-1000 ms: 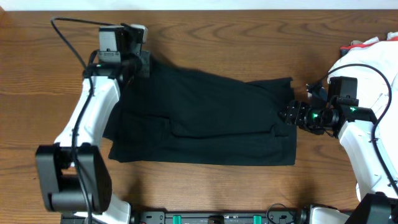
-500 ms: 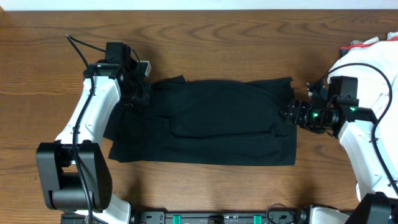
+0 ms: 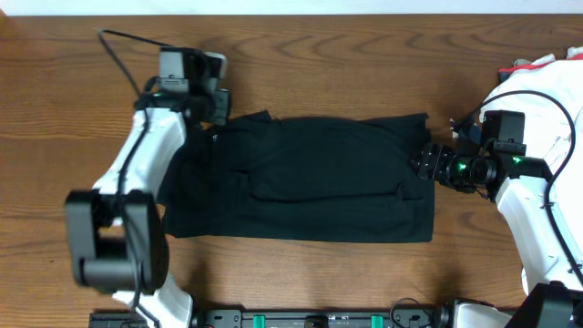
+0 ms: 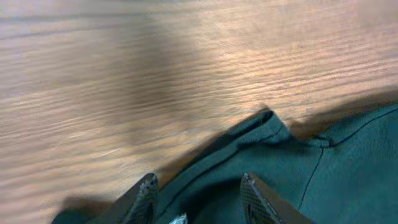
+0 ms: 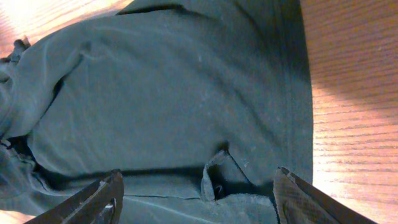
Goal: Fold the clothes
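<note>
Since the counter (image 3: 364, 64) carries the part-folded shirt (image 3: 301, 178) at its middle, with the left gripper (image 3: 217, 107) spread over the shirt's far left corner and the right gripper (image 3: 421, 167) spread at its right edge, pinch one layer only and fold evenly.

You're at a robot lab bench: a white left arm (image 3: 137, 178) and right arm (image 3: 537, 219) rise from a black mounting rail (image 3: 319, 321) at the bottom edge of a wood-grain tabletop (image 3: 319, 64).

Brown wood-grain table (image 3: 319, 273) under soft light
</note>
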